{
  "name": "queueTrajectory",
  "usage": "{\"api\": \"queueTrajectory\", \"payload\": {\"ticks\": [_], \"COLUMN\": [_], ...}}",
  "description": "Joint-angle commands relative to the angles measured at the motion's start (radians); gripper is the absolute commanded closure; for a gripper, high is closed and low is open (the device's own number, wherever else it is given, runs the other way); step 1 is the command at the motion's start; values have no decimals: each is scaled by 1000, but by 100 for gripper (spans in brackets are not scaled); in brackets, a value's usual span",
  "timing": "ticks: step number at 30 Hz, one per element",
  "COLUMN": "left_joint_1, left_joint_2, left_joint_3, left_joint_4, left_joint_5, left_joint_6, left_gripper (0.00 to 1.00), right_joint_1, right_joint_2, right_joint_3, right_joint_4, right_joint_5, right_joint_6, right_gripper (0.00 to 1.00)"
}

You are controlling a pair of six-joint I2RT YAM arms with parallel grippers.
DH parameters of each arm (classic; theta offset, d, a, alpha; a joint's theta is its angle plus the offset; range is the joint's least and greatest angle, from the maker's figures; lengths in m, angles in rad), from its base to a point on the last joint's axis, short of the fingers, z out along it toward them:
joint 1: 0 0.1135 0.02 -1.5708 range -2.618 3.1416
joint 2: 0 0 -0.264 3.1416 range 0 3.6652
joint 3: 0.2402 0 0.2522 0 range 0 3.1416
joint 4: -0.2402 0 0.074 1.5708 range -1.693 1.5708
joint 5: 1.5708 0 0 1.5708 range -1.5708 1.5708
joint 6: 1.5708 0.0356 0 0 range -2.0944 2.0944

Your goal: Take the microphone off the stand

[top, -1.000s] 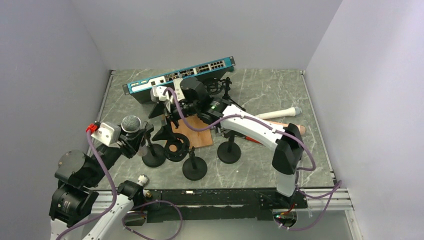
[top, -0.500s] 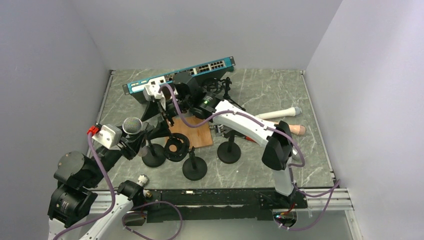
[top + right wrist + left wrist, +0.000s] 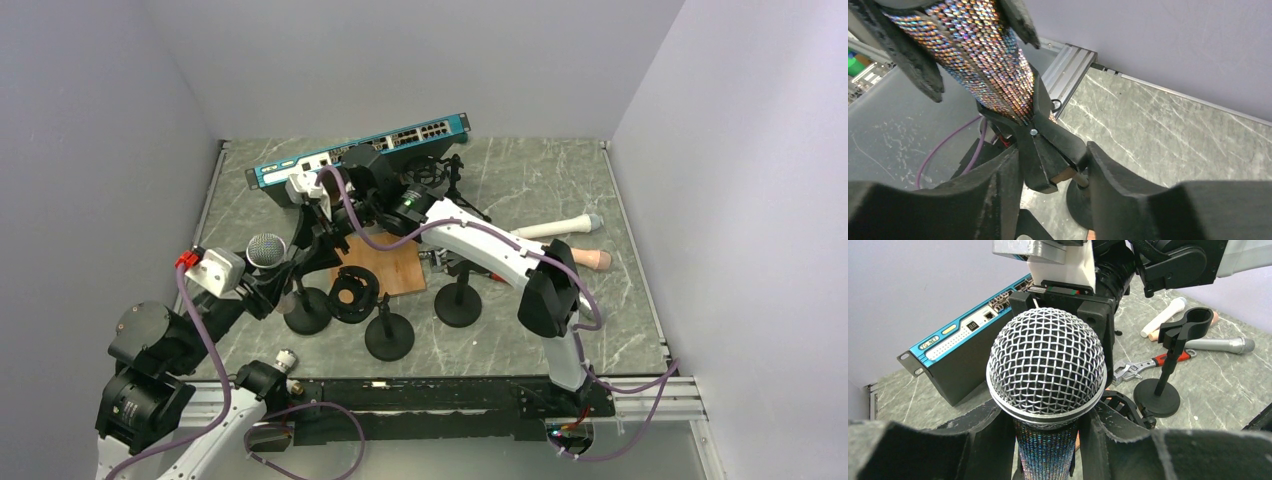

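Hold of the left gripper (image 3: 1045, 436): clamped on the microphone (image 3: 1046, 370), with both pads pressed to the glittering body just below the mesh head.
Hold of the right gripper (image 3: 1053, 175): half-closed, with one finger on each side of the stand clip (image 3: 1045, 145). Whether the pads already bear on it cannot be told.
Reason for the two holds: the clip is judged to be braced by the right arm so that the body can be drawn out by the left without the stand tipping (a light base is easily dragged along).
Place of the microphone: at the left of the table (image 3: 520, 190), seated in the clip above the round stand base (image 3: 306, 318), which is near the front edge.
Heading and long axis: the axis is steep. The mesh head is uppermost and leans to the left, and the tail runs down and to the right into the clip.
Surroundings: an empty stand (image 3: 1168, 365) is seen to the right, and a blue-faced network switch (image 3: 360, 150) lies at the far side.
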Motion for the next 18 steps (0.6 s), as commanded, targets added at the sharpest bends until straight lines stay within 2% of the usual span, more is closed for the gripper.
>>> {"api": "queueTrajectory", "payload": {"ticks": [1,3,4,15,16,17,18], "left_joint_1": [-6,-7,-7,-7,-7,-7,-6], "left_joint_2": [18,19,19,27,27,25,22], "left_joint_3": [29,31,32,58,58,55,51], "left_joint_4": [20,18,16,10,9,9,11], "left_joint_5": [21,19,17,-32,-26,-18,-7], "left_joint_6": [-15,-16,-15,-24,-24,-24,-23], "left_gripper": [100,100,100,100,100,100,100], "right_joint_1": [-5,-5,-5,-36,-39,-42,-41], "right_joint_2": [-22,-32,-39,-41,-45,-50,-58], "right_joint_3": [25,9,-7,-87,-92,-101,-111], "right_joint_4": [1,14,32,257,279,303,326], "right_joint_5": [-69,-81,-84,-95,-105,-121,-130], "right_joint_6": [-30,-32,-22,166,185,206,231], "right_gripper": [59,77,99,100,97,80,58]}}
